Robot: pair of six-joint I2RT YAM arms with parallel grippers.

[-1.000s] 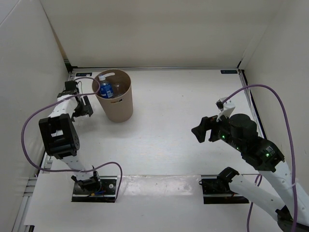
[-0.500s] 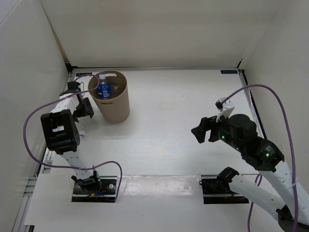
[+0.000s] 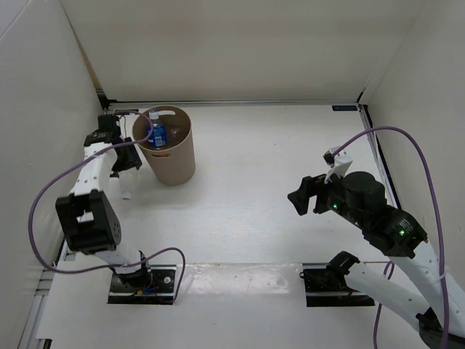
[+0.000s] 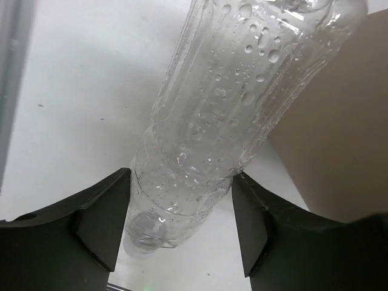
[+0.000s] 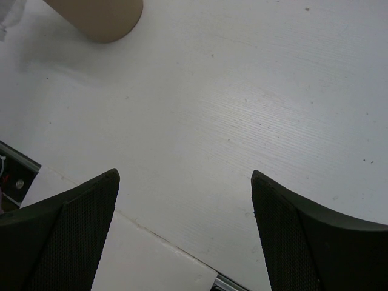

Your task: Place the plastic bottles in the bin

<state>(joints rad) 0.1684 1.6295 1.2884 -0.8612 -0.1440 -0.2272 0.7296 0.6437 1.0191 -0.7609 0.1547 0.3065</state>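
My left gripper is shut on a plain clear plastic bottle and holds it tilted, white cap low and away from the wrist. It hangs just left of the tan-brown bin, whose wall fills the right of the left wrist view. A clear bottle with a blue label and white cap stands inside the bin. My right gripper is open and empty above bare table at the right. No orange bottle shows.
White walls close the table at the back and both sides; the left wall is close to my left arm. The bin's base shows at the top left of the right wrist view. A purple cable loops over the bin's rim.
The bin has shifted a little to the left. My left arm has lifted with the clear bottle. The right arm has not moved.
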